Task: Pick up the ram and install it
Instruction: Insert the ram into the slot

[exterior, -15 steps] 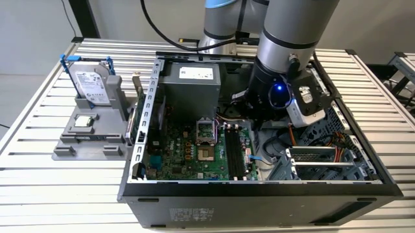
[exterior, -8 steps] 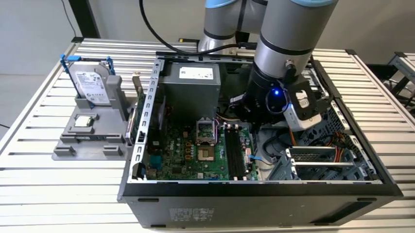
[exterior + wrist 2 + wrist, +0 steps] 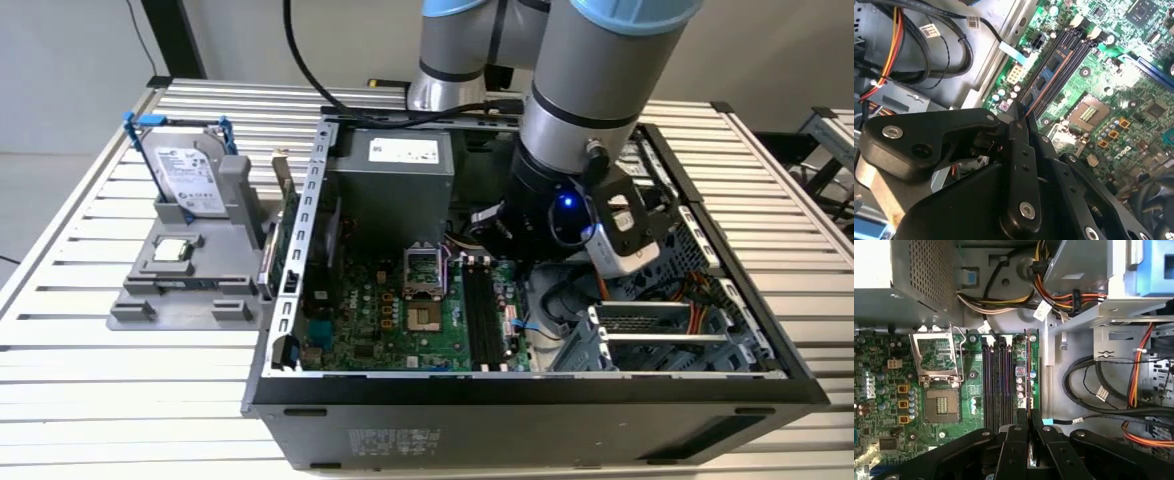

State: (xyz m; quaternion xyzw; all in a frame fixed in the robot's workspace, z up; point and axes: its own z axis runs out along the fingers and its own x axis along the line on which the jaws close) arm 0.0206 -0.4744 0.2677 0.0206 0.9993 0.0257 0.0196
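The ram (image 3: 1048,72) is a blue board with dark chips. It stands on edge along the black memory slots (image 3: 1076,47), on the side nearest the case's cable bay. My gripper (image 3: 1023,120) is shut on the ram's near end, with its black fingers (image 3: 1016,440) pressed together around the thin board. I cannot tell whether the stick is seated in a slot or just above it. In the exterior view my arm (image 3: 561,215) reaches down into the open computer case (image 3: 534,385), over the slots (image 3: 483,315).
The open processor socket (image 3: 941,405) lies beside the slots (image 3: 996,380). The grey power supply (image 3: 394,185) stands at the far wall. Cable bundles (image 3: 1104,385) and a drive cage (image 3: 661,335) crowd the exterior view's right. A hard drive (image 3: 187,175) stands in a grey holder outside the case.
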